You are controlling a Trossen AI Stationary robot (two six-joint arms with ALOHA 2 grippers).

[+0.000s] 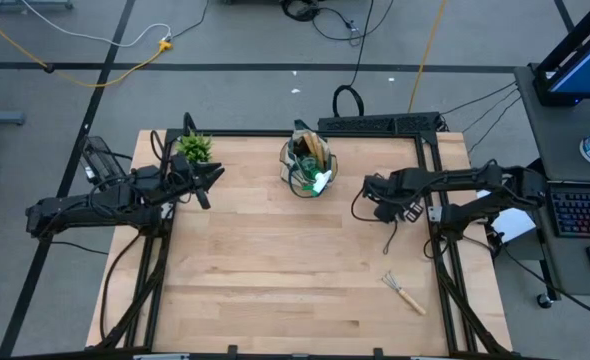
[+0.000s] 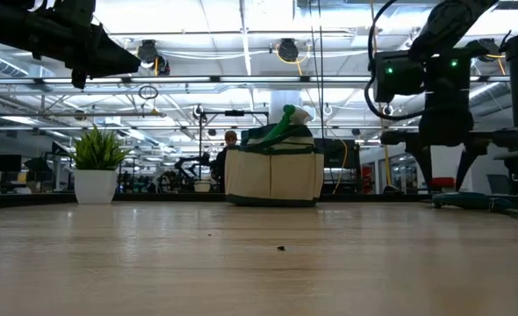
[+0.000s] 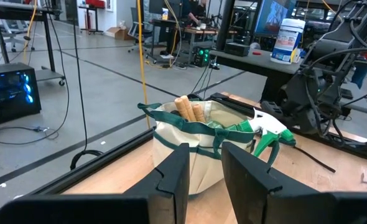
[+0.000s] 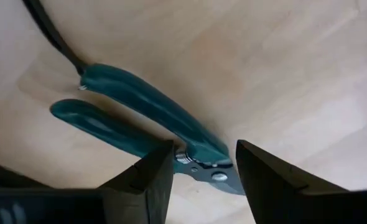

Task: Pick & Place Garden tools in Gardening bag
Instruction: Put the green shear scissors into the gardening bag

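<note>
Shears (image 4: 165, 124) lie flat on the worktop (image 1: 275, 270) directly under the right gripper (image 4: 205, 168), teal handles running slantwise away from the spread jaws, which straddle the pivot; this arm is plainly the nearer one. Left gripper (image 3: 202, 168) hovers by the potted plant (image 1: 195, 148), jaws parted, facing the gardening bag (image 1: 310, 165). A hand rake (image 1: 405, 292) waits near the worktop's front right.
</note>
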